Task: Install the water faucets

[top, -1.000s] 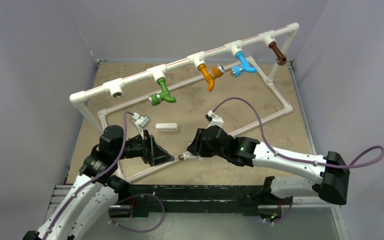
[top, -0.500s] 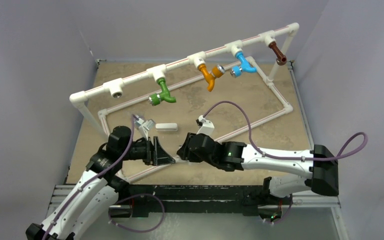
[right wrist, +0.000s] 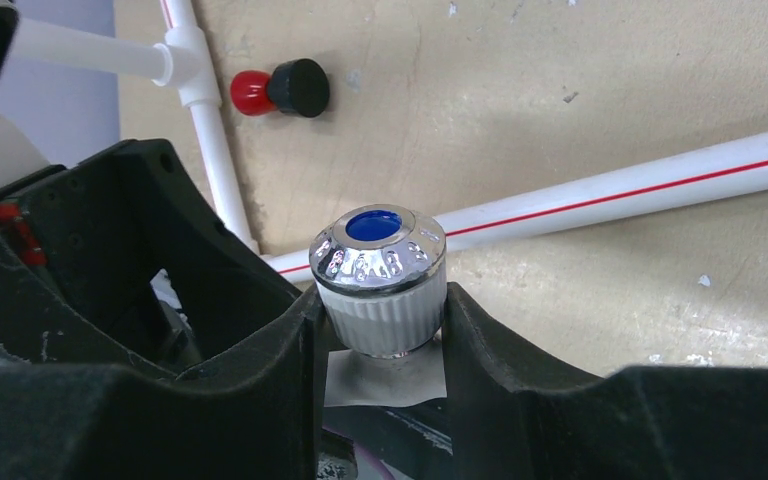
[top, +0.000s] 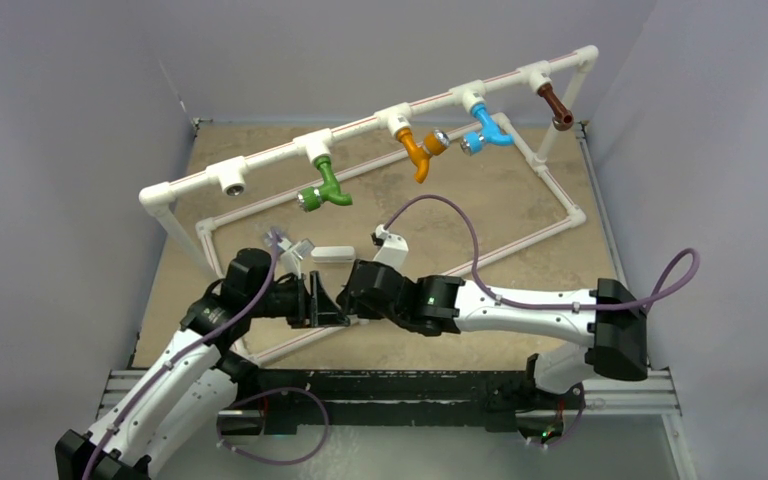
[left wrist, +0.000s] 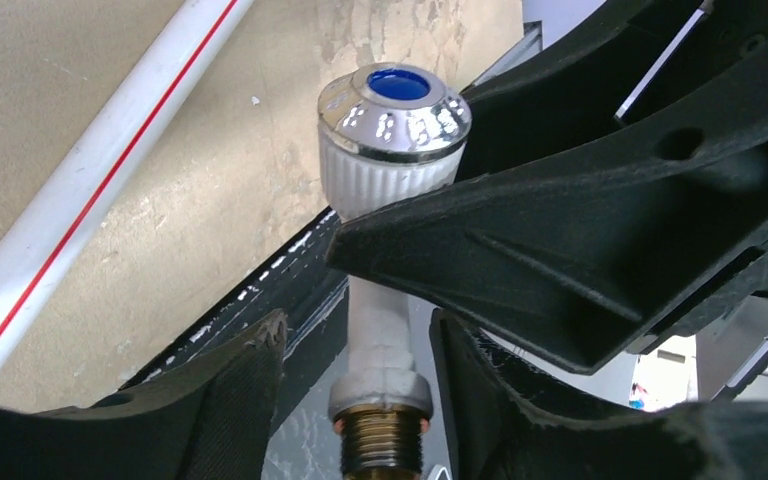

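The white faucet (right wrist: 378, 270) has a silvery round knob with a blue centre and a brass threaded end (left wrist: 382, 445). My right gripper (right wrist: 380, 312) is shut on the knob, one finger on each side. My left gripper (left wrist: 358, 335) is open around the faucet's white stem (left wrist: 385, 330), with a gap on its left side. In the top view the two grippers (top: 332, 305) (top: 355, 300) meet nose to nose above the near frame pipe. Green (top: 323, 190), orange (top: 418, 150), blue (top: 485, 130) and brown (top: 556, 105) faucets hang from the raised pipe.
One T-fitting (top: 232, 180) at the left of the raised white pipe has no faucet in it. A small white block (top: 332, 254) lies on the tan board just behind the grippers. A red-and-black piece (right wrist: 280, 90) lies by the frame's corner.
My right gripper has moved left with the white faucet and my left gripper has moved down, so they now meet. The faucet's stem now sits between the left fingers.
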`<state>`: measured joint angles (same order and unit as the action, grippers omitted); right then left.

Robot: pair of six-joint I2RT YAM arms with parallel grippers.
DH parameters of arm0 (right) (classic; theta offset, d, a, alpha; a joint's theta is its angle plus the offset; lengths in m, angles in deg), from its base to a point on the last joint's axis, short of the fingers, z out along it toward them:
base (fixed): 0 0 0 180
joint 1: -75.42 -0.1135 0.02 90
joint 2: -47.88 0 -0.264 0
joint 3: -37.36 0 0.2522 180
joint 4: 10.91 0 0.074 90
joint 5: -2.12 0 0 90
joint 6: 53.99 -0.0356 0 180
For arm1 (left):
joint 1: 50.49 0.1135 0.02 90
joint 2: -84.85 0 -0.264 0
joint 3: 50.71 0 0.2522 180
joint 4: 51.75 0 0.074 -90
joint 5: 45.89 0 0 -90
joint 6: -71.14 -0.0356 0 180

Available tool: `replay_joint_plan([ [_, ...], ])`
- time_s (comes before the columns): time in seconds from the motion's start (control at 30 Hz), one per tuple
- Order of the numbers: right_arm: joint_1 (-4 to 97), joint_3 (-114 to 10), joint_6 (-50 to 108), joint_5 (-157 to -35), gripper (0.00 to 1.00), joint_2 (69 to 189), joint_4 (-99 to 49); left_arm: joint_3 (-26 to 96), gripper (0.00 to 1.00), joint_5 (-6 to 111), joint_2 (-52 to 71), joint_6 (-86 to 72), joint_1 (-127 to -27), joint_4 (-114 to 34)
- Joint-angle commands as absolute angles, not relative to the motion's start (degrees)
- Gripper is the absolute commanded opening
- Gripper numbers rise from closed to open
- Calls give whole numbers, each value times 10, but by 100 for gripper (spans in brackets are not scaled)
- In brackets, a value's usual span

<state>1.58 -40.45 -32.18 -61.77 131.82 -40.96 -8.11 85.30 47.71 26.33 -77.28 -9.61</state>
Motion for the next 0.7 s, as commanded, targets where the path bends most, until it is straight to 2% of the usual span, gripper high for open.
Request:
replay_joint_plan([
  [0.0, 10, -435, -337, -593, 0, 1330, -435, -74, 51, 843, 475, 271, -777, -94],
  [0.3, 7, -442, -340, -592, 0, 1340, -442, -74, 38, 843, 467, 270, -777, -94],
  [0.37, 6, -442, -340, -592, 0, 1340, -442, -74, 32, 844, 465, 270, -777, -95],
  [0.4, 6, -442, -340, -591, 0, 1341, -442, -74, 22, 844, 464, 270, -777, -95],
  [0.43, 6, -442, -341, -591, 0, 1341, -443, -74, 5, 845, 464, 269, -777, -96],
  [0.47, 7, -442, -341, -590, 0, 1341, -443, -74, 0, 845, 463, 270, -777, -96],
  [0.6, 6, -439, -346, -591, 0, 1337, -443, -73, 0, 859, 462, 271, -777, -103],
  [0.63, 6, -436, -348, -592, 4, 1333, -443, -74, 0, 863, 463, 273, -777, -106],
  [0.67, 6, -433, -352, -593, 14, 1329, -442, -75, 0, 868, 463, 276, -777, -110],
])
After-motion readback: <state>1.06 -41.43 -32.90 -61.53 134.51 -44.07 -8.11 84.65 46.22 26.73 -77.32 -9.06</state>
